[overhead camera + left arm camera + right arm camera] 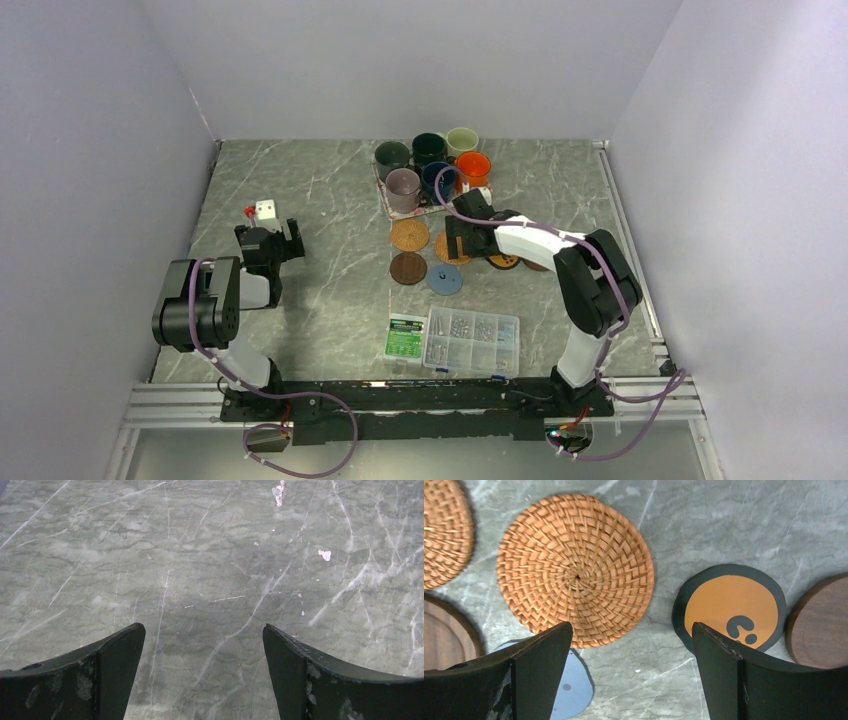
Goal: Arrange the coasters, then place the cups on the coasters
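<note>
Six cups stand together on a floral tray at the back: dark grey-green, dark teal, pale cream, orange, navy and mauve. In front lie the coasters: a woven tan one, a second woven one, a dark brown one, a light blue one, a black-and-orange one and another brown one. My right gripper hovers open over the second woven coaster, beside the black-and-orange one. My left gripper is open over bare marble, far left.
A clear plastic screw box and a green packet lie near the front edge. A small white block with a red part sits on the left gripper. Grey walls close in on the left, back and right.
</note>
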